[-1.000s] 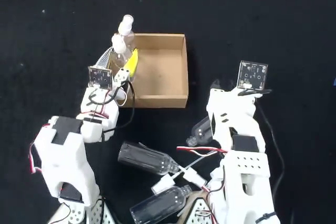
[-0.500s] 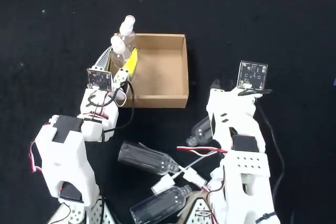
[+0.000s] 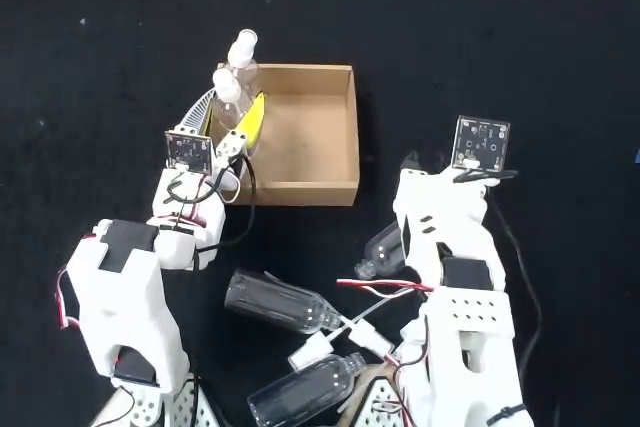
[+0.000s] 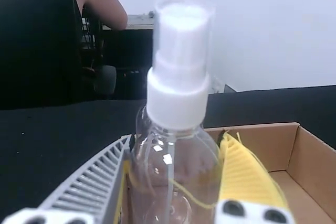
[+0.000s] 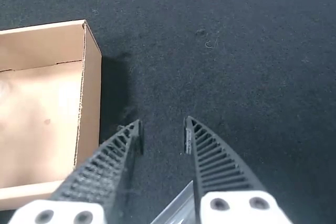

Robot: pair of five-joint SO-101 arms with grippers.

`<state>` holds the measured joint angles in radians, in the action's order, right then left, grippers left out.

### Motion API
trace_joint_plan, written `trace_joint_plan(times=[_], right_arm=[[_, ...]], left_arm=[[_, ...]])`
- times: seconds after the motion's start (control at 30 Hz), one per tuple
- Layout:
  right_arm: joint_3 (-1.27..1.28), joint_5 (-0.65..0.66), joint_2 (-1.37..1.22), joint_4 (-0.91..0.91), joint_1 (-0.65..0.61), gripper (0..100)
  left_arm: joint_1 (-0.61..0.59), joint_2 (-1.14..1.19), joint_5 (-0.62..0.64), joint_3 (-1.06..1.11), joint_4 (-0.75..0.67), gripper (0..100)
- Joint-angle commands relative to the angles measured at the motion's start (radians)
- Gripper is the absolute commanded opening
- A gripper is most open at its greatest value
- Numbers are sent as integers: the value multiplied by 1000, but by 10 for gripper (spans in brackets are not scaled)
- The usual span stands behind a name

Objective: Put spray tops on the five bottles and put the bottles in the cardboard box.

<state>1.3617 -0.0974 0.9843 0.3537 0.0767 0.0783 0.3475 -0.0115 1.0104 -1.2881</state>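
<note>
At the box's (image 3: 320, 192) left wall, the left end effector (image 3: 226, 112) is opening around the capped bottle (image 4: 176, 145), otherwise unmoved since half a second ago. The right end effector (image 5: 163, 124) hangs released over the surface (image 5: 252, 51), likewise unmoved.

Open cardboard box (image 3: 310, 137) sits mid-tabletop (image 3: 500, 67), capped bottle (image 3: 230, 94) upright at its left wall. Uncapped bottles (image 3: 275, 300), perhaps three, lie nearer the front edge.

Five bottles (image 3: 275, 302), one cardboard box (image 3: 300, 192)
</note>
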Motion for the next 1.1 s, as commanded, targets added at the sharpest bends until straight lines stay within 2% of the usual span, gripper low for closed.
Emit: trace_joint_plan(times=[0.0,0.4,0.6,0.73,1.07], right_arm=[[-13,12,-1,-34,31,120],[-13,12,-1,-34,31,120],[-13,12,-1,-34,31,120],[-13,12,-1,-34,31,120],[-12,12,-1,-34,31,120]], left_arm=[[-12,-6,-3,-7,-12,218],[-12,-6,-5,-13,-12,220],[-12,-6,-5,-5,-12,317],[-12,-6,-5,-5,-12,289],[-12,-32,-5,-4,-15,289]])
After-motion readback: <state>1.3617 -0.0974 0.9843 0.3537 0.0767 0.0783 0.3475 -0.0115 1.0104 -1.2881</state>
